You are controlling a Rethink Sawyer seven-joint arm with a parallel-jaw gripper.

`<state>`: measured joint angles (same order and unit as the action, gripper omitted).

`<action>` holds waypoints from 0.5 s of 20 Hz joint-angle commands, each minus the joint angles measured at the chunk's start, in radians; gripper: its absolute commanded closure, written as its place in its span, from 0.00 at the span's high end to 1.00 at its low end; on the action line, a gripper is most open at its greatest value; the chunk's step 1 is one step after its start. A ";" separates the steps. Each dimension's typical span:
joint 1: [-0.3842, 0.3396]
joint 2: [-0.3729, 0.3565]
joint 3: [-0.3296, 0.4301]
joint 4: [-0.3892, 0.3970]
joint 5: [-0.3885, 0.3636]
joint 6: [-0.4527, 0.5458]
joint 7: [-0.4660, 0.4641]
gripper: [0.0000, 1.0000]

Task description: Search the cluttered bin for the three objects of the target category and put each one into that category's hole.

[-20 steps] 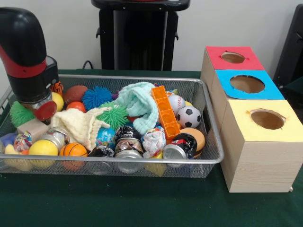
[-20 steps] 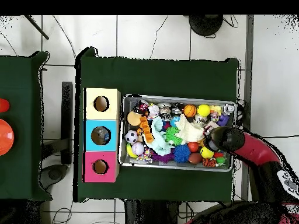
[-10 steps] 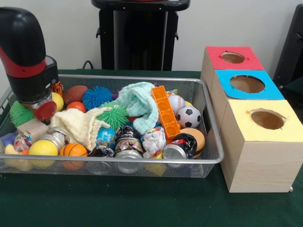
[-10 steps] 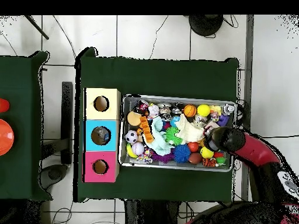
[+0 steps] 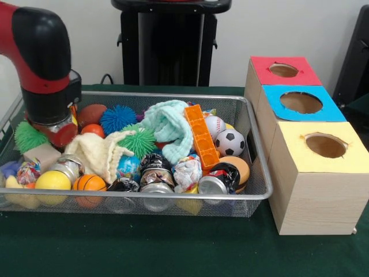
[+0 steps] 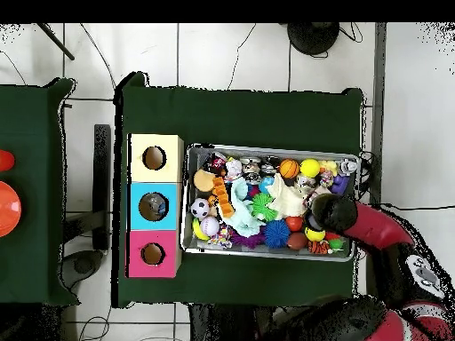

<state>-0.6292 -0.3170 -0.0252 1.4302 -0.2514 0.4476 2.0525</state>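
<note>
Hovering at your wire bin's (image 5: pixel 253 144) end farthest from the three hole boxes (image 5: pixel 311 144), gripper (image 5: pixel 53 130) sits low over clutter (open or closed, can't tell).

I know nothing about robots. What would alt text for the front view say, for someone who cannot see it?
A red and black robot arm reaches down into the left end of a wire mesh bin crammed with balls, cloths and cans. Three wooden boxes, topped red, blue and yellow, each with a round hole, stand to the bin's right on a green table.
</note>
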 commanded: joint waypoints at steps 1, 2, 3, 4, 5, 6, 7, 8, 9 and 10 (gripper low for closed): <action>0.159 0.061 0.005 0.196 0.078 -0.056 0.282 0.00; 0.169 0.046 -0.001 0.217 0.089 -0.056 0.283 0.00; 0.173 0.035 -0.002 0.232 0.099 -0.055 0.279 0.00; 0.177 0.023 -0.003 0.248 0.109 -0.054 0.275 0.00; 0.176 0.017 0.000 0.259 0.119 -0.053 0.264 0.00; 0.173 0.008 0.007 0.275 0.129 -0.056 0.254 0.00; 0.167 0.003 0.015 0.288 0.139 -0.062 0.244 0.00; 0.156 0.004 0.025 0.296 0.149 -0.068 0.228 0.00; 0.142 -0.001 0.038 0.307 0.158 -0.069 0.211 0.00; 0.134 -0.009 0.042 0.313 0.165 -0.064 0.196 0.00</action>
<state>-0.4751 -0.3399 -0.0684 1.5537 -0.1579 0.3814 2.0534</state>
